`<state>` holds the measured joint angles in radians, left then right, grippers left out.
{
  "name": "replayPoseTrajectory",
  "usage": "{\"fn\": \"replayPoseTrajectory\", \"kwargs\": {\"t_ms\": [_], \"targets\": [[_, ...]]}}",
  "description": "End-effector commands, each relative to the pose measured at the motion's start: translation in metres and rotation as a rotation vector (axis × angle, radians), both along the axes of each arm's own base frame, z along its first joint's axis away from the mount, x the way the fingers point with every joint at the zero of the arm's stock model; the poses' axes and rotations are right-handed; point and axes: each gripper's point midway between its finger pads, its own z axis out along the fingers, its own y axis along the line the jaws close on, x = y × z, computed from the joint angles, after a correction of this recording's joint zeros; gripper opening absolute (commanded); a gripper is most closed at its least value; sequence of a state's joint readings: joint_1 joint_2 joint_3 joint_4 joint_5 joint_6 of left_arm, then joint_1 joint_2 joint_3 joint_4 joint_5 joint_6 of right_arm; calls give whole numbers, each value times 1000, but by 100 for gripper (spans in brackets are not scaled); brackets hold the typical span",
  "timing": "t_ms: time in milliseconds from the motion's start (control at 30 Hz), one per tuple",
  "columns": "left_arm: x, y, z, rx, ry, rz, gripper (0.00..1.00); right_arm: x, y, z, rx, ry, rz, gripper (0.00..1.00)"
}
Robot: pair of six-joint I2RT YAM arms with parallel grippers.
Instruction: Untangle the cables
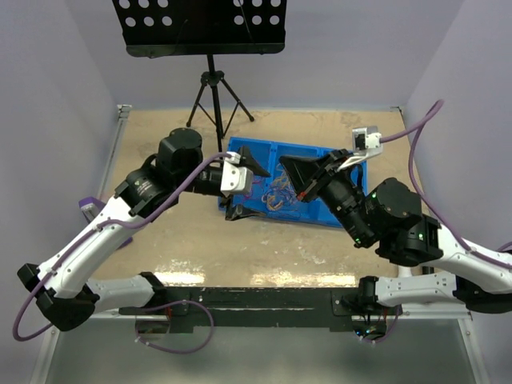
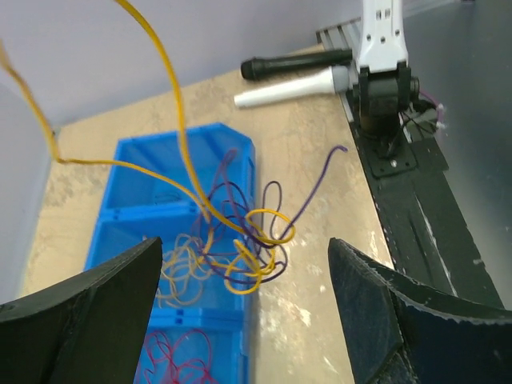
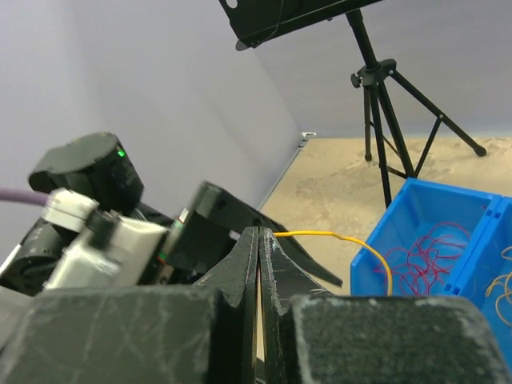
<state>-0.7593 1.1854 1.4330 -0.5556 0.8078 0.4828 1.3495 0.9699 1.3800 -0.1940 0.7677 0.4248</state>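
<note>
A tangle of thin yellow and purple cables (image 2: pixel 250 240) hangs over the edge of a blue tray (image 2: pixel 136 164), between my left gripper's spread fingers. My left gripper (image 2: pixel 244 320) is open and empty beside it. One yellow strand (image 2: pixel 178 96) runs up out of the tangle to the top left. My right gripper (image 3: pixel 260 234) is shut on that yellow cable (image 3: pixel 344 238), held up above the tray. In the top view the left gripper (image 1: pixel 250 194) and right gripper (image 1: pixel 288 166) face each other over the tray (image 1: pixel 340 216), with the wires (image 1: pixel 276 196) between them.
The tray's compartments hold pale yellow wires (image 2: pixel 178 276) and red wires (image 2: pixel 172 356), the red ones also in the right wrist view (image 3: pixel 432 256). A music stand (image 1: pixel 204 32) on a tripod (image 1: pixel 213 88) stands at the back. Walls close in on both sides.
</note>
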Motion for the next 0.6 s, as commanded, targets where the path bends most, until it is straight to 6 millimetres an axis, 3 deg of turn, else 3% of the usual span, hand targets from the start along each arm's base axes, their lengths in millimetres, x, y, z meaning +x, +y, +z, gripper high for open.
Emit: {"fn": "replayPoseTrajectory", "kwargs": {"t_ms": [0,200,400,567], "targets": [[5,11,-34,47,-7,65,87,-1,-5,38,79,-47,-2,0],[18,32,-89,112,8,223,93,-2,-6,61,112,-84,3,0],[26,40,-93,-3,72,370,96,-7,-4,78,154,-112,35,0],[32,34,-69,-114,138,414,97,-9,2,77,166,-110,56,0]]}}
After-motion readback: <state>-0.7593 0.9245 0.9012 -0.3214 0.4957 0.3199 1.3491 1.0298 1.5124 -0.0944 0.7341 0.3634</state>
